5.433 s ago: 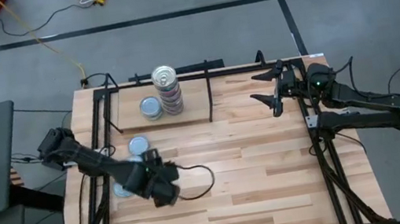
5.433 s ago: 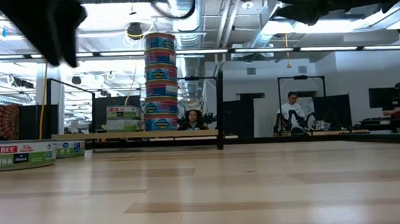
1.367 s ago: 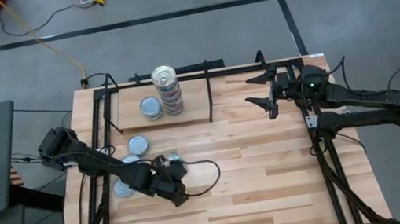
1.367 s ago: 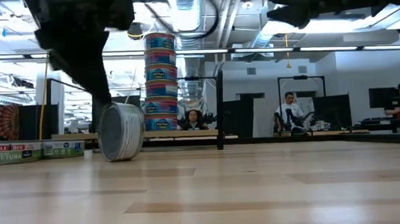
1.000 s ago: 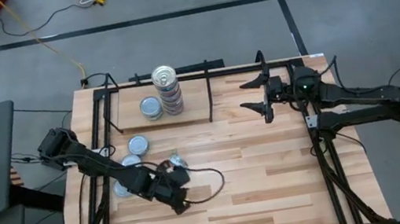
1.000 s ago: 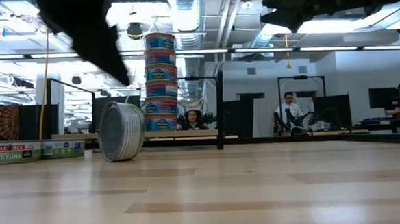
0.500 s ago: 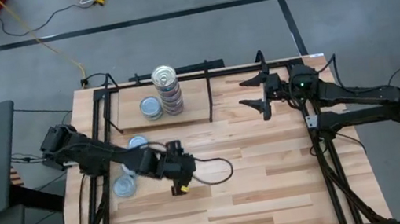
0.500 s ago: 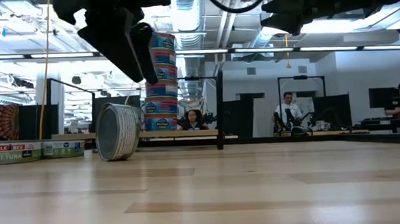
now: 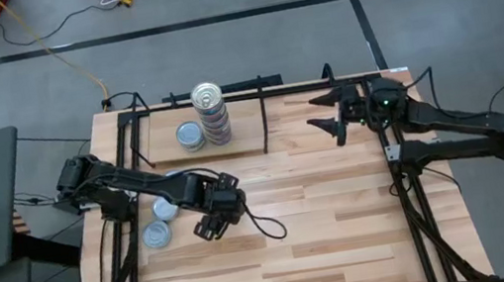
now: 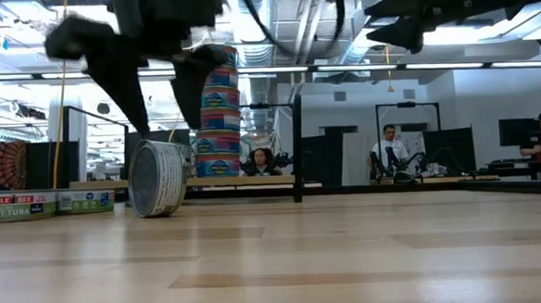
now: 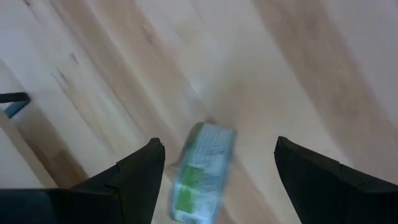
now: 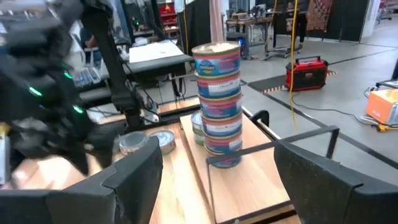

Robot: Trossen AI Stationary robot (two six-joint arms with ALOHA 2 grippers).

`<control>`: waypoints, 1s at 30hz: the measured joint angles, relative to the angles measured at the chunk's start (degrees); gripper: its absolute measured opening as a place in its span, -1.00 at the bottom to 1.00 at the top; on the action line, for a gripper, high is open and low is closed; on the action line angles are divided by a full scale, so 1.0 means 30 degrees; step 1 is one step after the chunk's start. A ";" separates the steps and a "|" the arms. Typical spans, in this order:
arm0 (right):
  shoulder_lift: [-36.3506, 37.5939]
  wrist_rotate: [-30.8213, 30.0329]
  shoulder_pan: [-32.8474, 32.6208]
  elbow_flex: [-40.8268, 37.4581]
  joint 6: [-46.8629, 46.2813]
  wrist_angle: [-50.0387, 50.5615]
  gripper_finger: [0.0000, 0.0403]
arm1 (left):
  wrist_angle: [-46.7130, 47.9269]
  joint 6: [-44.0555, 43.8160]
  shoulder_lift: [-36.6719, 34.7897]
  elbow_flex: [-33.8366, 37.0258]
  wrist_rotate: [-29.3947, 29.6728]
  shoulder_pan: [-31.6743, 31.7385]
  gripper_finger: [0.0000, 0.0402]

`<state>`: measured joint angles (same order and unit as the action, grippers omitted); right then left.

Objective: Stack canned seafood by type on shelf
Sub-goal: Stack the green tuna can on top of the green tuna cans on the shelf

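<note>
Pale butcher-block table [image 9: 347, 237], with the light wooden shelf [image 9: 246, 132] along its far left edge. On the shelf, a tall stack of tins [image 9: 211, 115] with a short stack of two tins beside it. Right gripper [image 9: 323, 113] hanging well apart, just off the shelf's right end, fingers spread and holding nothing. Left gripper [image 10: 167, 127] much the nearer, poised directly above the tipped tin [image 10: 161, 179], fingers wide apart, one to each side, gripping nothing. Tipped tin balanced on its rim on the table in front of the shelf, leaning slightly, not flat like the three loose tins [image 9: 160, 223] nearby. Seen from the left wrist, green-labelled side wall uppermost, flat faces turned roughly toward the fingers. Probably a straight descent and a close across the thin dimension, with some risk of the tin rolling or toppling.
</note>
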<state>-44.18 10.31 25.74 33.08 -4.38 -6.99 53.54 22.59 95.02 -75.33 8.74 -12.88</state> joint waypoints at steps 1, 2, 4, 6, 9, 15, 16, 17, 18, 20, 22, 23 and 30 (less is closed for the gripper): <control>0.0180 -0.0011 -0.0069 0.0000 -0.0164 0.0062 0.64 | -0.0109 0.0254 0.0132 0.0089 0.0072 0.0158 0.46; 0.0352 -0.0029 -0.0221 0.0000 -0.0287 0.0107 0.64 | -0.0097 0.0456 0.0240 0.0203 0.0141 0.0282 0.46; 0.0594 -0.0022 -0.0651 0.0000 -0.0515 0.0177 0.64 | -0.0323 0.0698 0.0331 0.0468 0.0188 0.0497 0.46; 0.0669 -0.0022 -0.1141 0.0000 -0.0555 0.0331 0.64 | -0.0953 0.1038 0.0518 0.0521 0.0152 0.0689 0.46; 0.0584 -0.0064 -0.1722 0.0000 -0.0344 0.0125 0.64 | -0.0612 0.1643 0.0823 0.0524 0.0063 0.0939 0.46; 0.0387 -0.1562 -0.2189 -0.0004 -0.0101 -0.0330 0.64 | 0.0989 0.2478 0.1652 0.0538 -0.0324 0.1817 0.46; 0.0353 -0.1603 -0.2208 -0.0007 -0.0101 -0.0353 0.64 | 0.1271 0.2470 0.1807 0.0538 -0.0381 0.1945 0.46; 0.0336 -0.1603 -0.2209 -0.0007 -0.0097 -0.0446 0.64 | 0.1462 0.2472 0.1919 0.0545 -0.0428 0.2089 0.46; 0.0302 -0.1603 -0.2215 -0.0007 -0.0101 -0.0540 0.64 | 0.1545 0.2485 0.2079 0.0545 -0.0506 0.2192 0.45; 0.0239 -0.1603 -0.2243 -0.0007 -0.0213 -0.0619 0.64 | 0.1877 0.2606 0.2194 0.0545 -0.0800 0.2351 0.42; 0.0109 -0.1603 -0.2250 -0.0007 -0.0457 -0.0597 0.64 | 0.2089 0.2850 0.2285 0.0545 -0.0817 0.2347 0.31; 0.0055 -0.1608 -0.2302 -0.0007 -0.0518 -0.0610 0.64 | 0.2060 0.2947 0.2299 0.0545 -0.0832 0.2329 0.24; -0.0502 -0.1610 -0.2579 -0.0014 -0.0553 -0.1183 0.64 | 0.2044 0.2217 0.2238 0.0538 -0.0839 0.2336 -0.36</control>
<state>-45.68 5.48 18.00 33.04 -6.04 -10.54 59.68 29.24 101.73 -73.71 6.22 -5.87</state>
